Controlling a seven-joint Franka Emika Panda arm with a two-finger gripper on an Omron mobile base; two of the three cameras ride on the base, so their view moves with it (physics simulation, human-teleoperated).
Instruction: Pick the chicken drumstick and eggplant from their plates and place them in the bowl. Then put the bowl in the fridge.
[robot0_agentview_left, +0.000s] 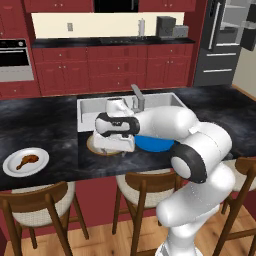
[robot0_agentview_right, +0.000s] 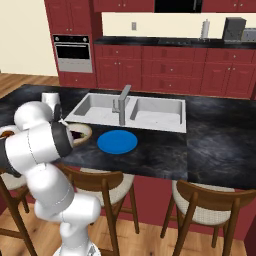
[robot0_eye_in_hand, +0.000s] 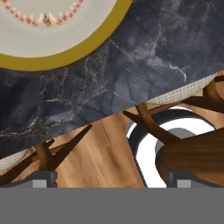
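The chicken drumstick (robot0_agentview_left: 27, 160) lies on the white plate (robot0_agentview_left: 11, 169) at the counter's left. The blue bowl (robot0_agentview_right: 117, 142) sits bare in front of the sink. Left of it is the tan-rimmed plate (robot0_agentview_right: 86, 129), with a dark lump that looks like the eggplant (robot0_agentview_right: 77, 134) on it. My gripper (robot0_agentview_left: 114, 144) hangs over the plate's near side, hiding most of the plate (robot0_agentview_left: 91, 145). In the hand view the gripper (robot0_eye_in_hand: 112, 178) is open with nothing between its fingertips (robot0_eye_in_hand: 43, 177), and the plate's rim (robot0_eye_in_hand: 74, 51) curves across the top left. The fridge (robot0_agentview_left: 220, 45) stands at the back right, its door open.
A double sink (robot0_agentview_right: 131, 111) with a grey faucet (robot0_agentview_right: 121, 102) is set into the dark marble counter (robot0_agentview_right: 210, 135). Wooden stools (robot0_agentview_left: 145, 187) stand along the counter's front edge. A wall oven (robot0_agentview_right: 73, 52) and red cabinets (robot0_agentview_right: 165, 70) line the back.
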